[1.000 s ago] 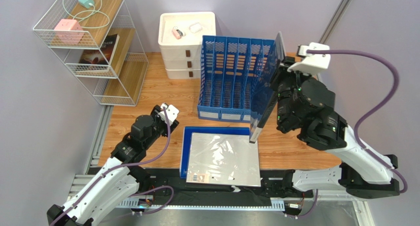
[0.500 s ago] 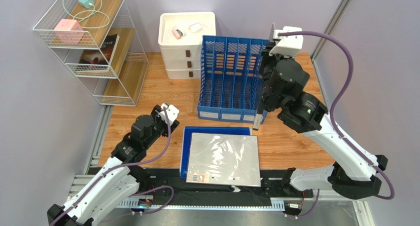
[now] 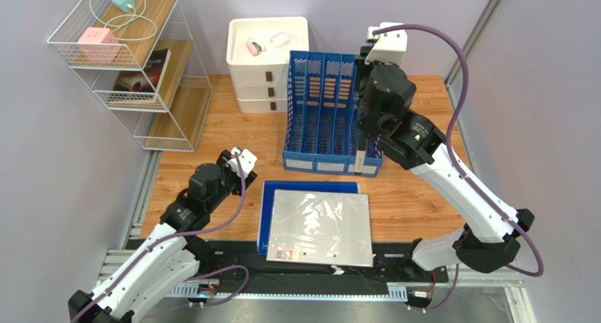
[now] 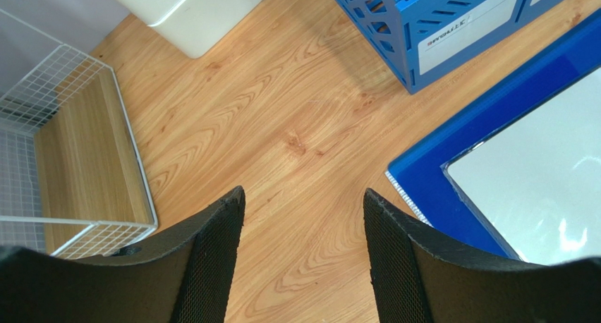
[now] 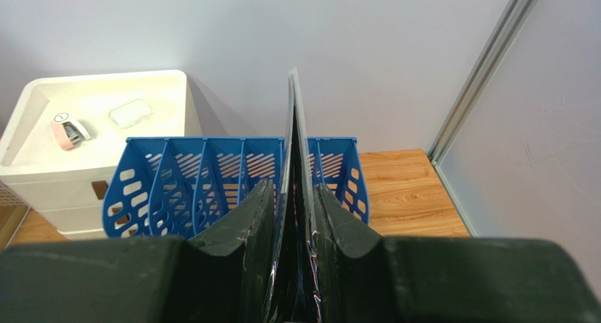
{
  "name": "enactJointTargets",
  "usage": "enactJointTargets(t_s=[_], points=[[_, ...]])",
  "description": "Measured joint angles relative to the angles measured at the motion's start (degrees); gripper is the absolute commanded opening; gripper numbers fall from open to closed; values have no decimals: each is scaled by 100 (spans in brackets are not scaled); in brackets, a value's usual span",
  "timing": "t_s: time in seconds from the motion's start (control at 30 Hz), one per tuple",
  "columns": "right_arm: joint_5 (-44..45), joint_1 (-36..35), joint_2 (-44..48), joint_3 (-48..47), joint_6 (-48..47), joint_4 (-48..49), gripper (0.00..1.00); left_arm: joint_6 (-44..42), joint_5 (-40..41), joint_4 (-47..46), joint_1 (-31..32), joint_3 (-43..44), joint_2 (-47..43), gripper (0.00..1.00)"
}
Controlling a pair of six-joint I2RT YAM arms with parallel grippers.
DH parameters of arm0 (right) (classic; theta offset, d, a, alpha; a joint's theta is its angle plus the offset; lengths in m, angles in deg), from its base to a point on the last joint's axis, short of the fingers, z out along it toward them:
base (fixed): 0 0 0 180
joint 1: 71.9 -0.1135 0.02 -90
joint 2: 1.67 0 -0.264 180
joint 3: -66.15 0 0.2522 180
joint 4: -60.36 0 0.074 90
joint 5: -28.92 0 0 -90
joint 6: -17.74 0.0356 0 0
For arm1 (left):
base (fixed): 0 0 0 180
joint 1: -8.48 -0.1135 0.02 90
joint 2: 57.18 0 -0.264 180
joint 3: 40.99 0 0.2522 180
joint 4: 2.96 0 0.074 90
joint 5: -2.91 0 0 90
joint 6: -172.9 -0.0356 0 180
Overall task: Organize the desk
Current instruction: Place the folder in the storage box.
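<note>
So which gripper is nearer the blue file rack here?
Right. The right gripper, shut on a flat folder, is over the blue file rack at its right end. The left gripper hangs open over the desk, off the rack's near left corner.

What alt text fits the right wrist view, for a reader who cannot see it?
The right gripper is shut on a thin folder held upright on edge, lined up with a blue file rack behind it. A white drawer unit with two small items on top stands left of the rack; the wooden desk shows at right.
</note>
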Motion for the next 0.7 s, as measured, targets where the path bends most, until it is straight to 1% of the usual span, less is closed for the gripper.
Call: enactJointTargets(t_s=[0.17, 0.27, 0.47, 0.7], points=[[-302, 382, -232, -37, 4, 44, 0, 0, -4, 0, 0, 0, 0, 68], [-450, 538, -280, 122, -96, 350, 0, 0, -9, 0, -2, -2, 2, 68], [-664, 680, -282, 756, -352, 1204, 0, -2, -26, -11, -7, -33, 4, 68], [-732, 682, -275, 1843, -789, 2570, 0, -2, -59, -22, -11, -74, 39, 68]])
